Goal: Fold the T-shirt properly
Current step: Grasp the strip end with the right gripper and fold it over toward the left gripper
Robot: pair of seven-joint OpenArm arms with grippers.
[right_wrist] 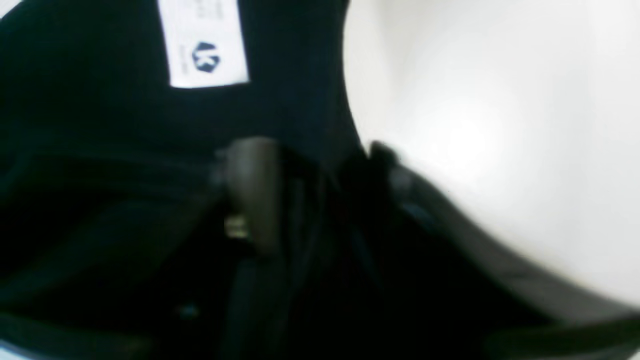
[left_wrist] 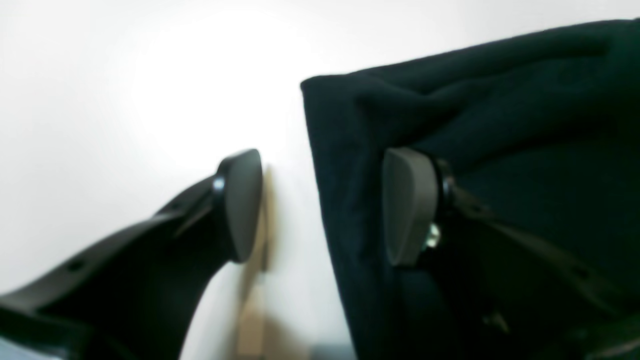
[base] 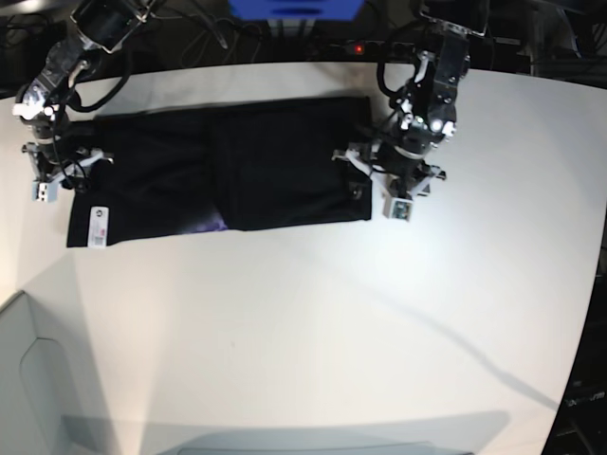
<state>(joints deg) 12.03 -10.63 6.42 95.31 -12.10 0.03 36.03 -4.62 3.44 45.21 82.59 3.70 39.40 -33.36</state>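
Observation:
The black T-shirt [base: 237,171] lies folded into a long strip across the far part of the white table [base: 332,322], with a white label [base: 97,226] at its near left corner and a bit of purple print [base: 213,225] showing at a fold. My left gripper [base: 372,185] is at the strip's right end. In the left wrist view it [left_wrist: 325,205] is open astride the shirt's [left_wrist: 500,125] edge, one finger over the fabric and one over bare table. My right gripper [right_wrist: 322,185] is at the left end, with dark fabric [right_wrist: 290,75] between its fingers. That view is blurred, so the grip is unclear.
A blue box [base: 294,8] and cables sit behind the table's far edge. A pale grey surface [base: 38,379] lies beyond the table's near left edge. The table's rim curves away at the right [base: 593,284].

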